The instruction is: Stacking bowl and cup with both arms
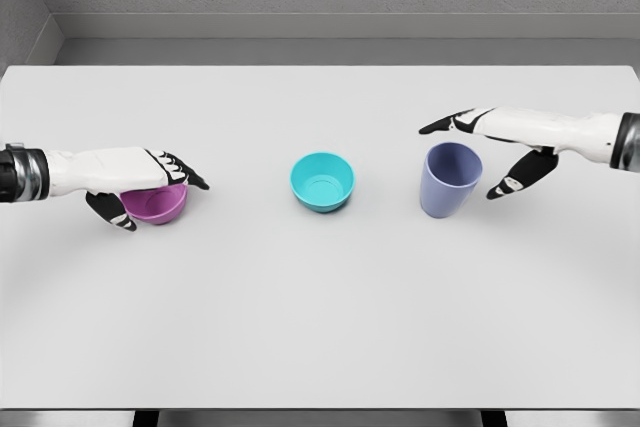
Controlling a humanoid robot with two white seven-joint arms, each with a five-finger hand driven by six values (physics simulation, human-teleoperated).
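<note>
Close spread right hand point(480, 152) squarely around purple cup point(449, 179), right of teal bowl point(322, 181), while left hand point(140, 187) grips pink bowl point(156, 203).

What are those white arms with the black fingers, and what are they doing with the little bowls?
Those arms belong to a robot shaped a bit like a person. It is not a real photo: a computer drew it, like a video game. The picture comes from a camera on the robot's head, so you are looking down at the white table through its eyes.

Three things stand on the table: a purple bowl on the left, a teal bowl in the middle, and a bluish-purple cup on the right.

The left hand is wrapped over the purple bowl, fingers on top and thumb below, as if gripping it. The right hand is beside the cup with its fingers spread open, not holding it yet.

The robot's job is to stack the bowls and cup together. Nothing is stacked so far.
</note>
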